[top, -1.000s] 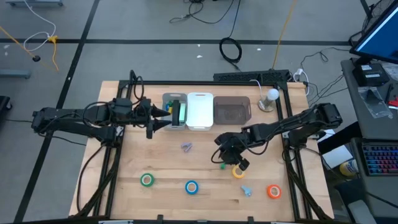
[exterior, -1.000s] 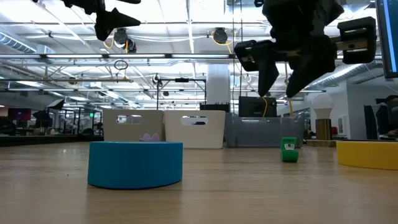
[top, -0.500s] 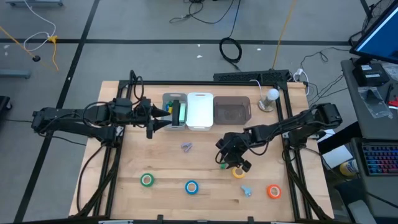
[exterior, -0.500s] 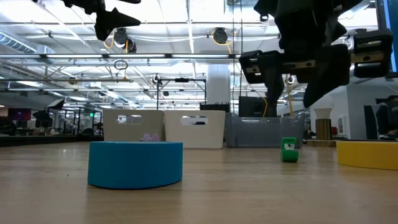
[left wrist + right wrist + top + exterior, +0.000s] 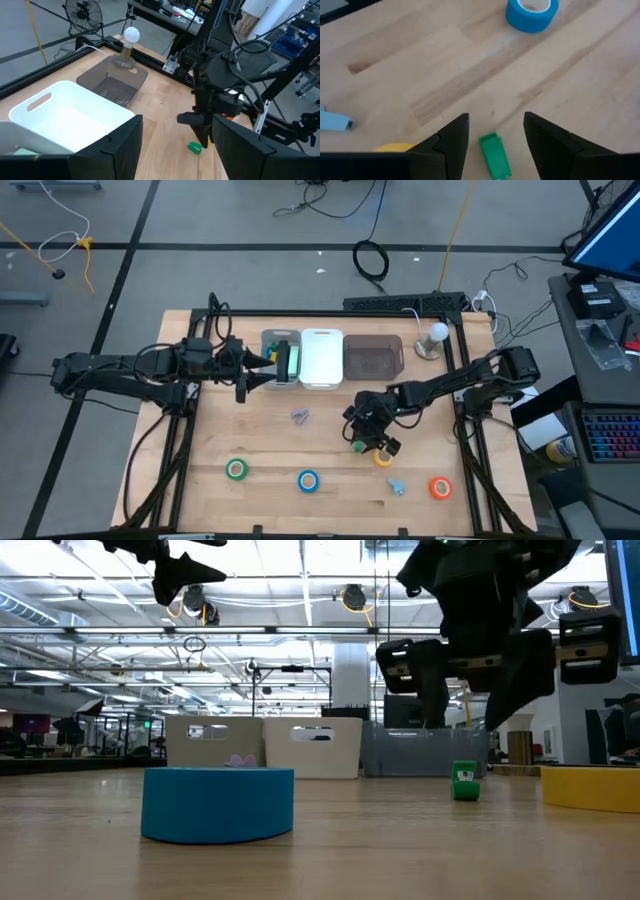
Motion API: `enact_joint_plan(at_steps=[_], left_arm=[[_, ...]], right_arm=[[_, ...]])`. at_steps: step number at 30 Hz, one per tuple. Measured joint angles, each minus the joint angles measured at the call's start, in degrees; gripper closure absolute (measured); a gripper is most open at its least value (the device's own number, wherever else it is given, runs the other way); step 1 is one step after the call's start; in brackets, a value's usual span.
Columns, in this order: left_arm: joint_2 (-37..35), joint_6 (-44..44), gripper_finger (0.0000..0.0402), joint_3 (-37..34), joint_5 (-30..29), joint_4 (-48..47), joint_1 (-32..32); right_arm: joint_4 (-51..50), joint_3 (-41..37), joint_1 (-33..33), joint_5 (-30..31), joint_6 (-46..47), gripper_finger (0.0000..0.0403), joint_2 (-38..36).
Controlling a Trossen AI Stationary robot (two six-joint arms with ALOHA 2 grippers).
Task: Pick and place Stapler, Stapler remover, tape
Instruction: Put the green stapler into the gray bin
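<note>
in the high view the right gripper [image 5: 364, 433] covers most of the small green thing [image 5: 494, 154] under it, and what that thing is cannot be told. the yellow tape roll [image 5: 384, 456] beside it is partly under the gripper; in the low view it is cut by the picture's right edge [image 5: 592, 786], and in the right wrist view only a yellow sliver [image 5: 395, 147] shows. the small purple thing [image 5: 300, 416] near the table's middle and the pale blue thing [image 5: 397, 486] near the front edge are too small to name. the green object [image 5: 291, 361] in the bin by the back edge is in plain view from above.
</note>
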Motion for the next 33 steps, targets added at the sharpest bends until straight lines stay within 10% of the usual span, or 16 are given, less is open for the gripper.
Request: enact_joint_plan(at_steps=[33], left_arm=[[0.0, 1.3, 0.0163, 0.0, -0.5, -0.1, 0.0]], right_arm=[[-2.5, 0.0, -2.0, 4.6, 0.8, 0.0239, 5.5]])
